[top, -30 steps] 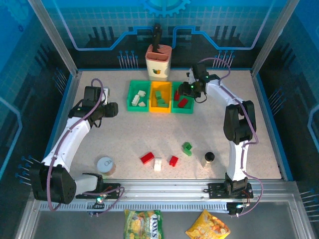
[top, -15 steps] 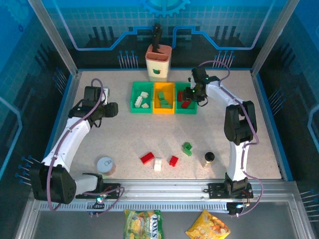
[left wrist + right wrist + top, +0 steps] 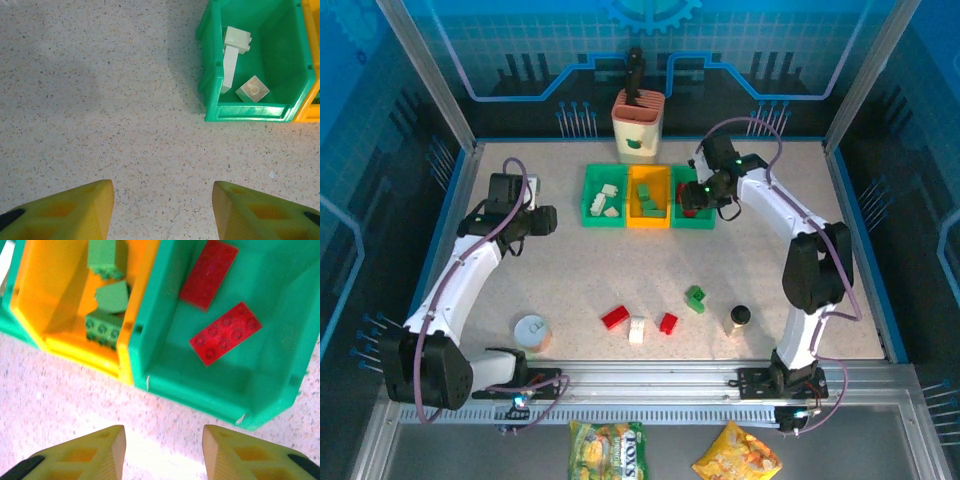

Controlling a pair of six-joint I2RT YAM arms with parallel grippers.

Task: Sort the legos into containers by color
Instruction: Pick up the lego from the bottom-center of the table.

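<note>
Three containers stand in a row at the back: a green bin [image 3: 603, 196] with white legos [image 3: 231, 52], a yellow-orange bin [image 3: 648, 196] with green legos [image 3: 104, 300], and a green bin [image 3: 692, 212] with two red legos [image 3: 226, 333]. Loose legos lie near the front: red [image 3: 614, 317], white [image 3: 636, 330], red [image 3: 668, 323] and green [image 3: 695, 297]. My right gripper [image 3: 164, 450] hovers open and empty at the near wall of the red-brick bin [image 3: 200, 385]. My left gripper [image 3: 162, 210] is open and empty over bare table, left of the white-brick bin [image 3: 215, 75].
A cream-and-orange cup [image 3: 638, 125] stands behind the bins. A black-capped bottle [image 3: 740, 318] sits right of the loose bricks and a silver-topped tin [image 3: 531, 330] left of them. Two snack bags [image 3: 607, 450] lie beyond the near rail.
The right arm's elbow has swung right and toward the front while its gripper stays at the right green bin. The row of bins sits slightly further right than a second ago. The left arm is still.
</note>
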